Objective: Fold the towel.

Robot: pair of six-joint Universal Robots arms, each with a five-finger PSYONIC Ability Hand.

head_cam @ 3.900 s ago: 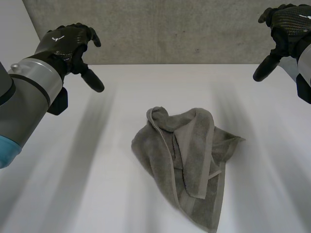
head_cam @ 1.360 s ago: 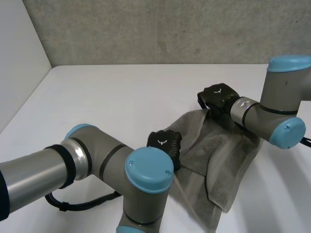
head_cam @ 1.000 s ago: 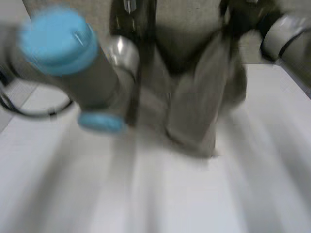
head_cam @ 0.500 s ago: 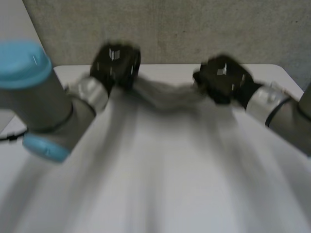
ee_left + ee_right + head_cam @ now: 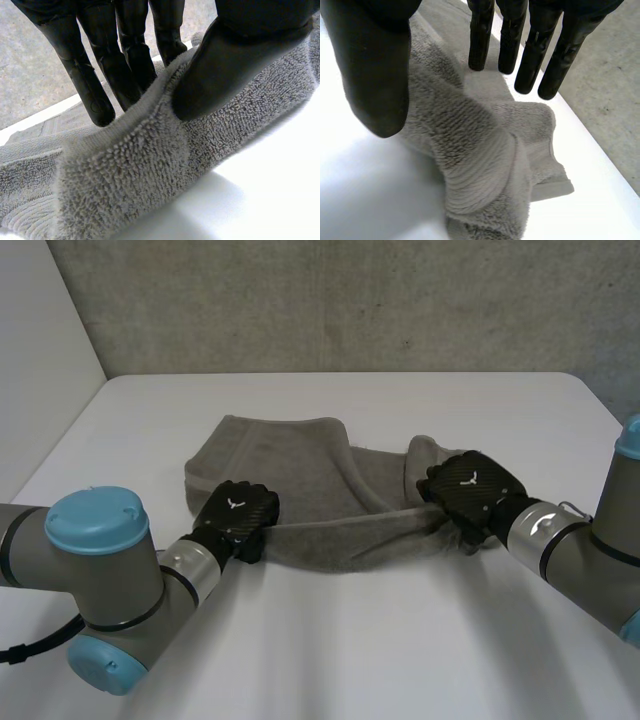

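Nearest, the left robot hand (image 5: 238, 521) pinches the near edge of the towel (image 5: 300, 475) between thumb and fingers. The right robot hand (image 5: 468, 496) clamps the same edge at its bunched end. Seconds ago the towel was a crumpled heap. It now lies stretched between the two hands on the white surface (image 5: 330, 640), its far part spread flatter, and is probably ready for a first fold.

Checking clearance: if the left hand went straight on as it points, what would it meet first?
Probably the towel itself: its spread part lies just beyond the left hand, though height is unclear.
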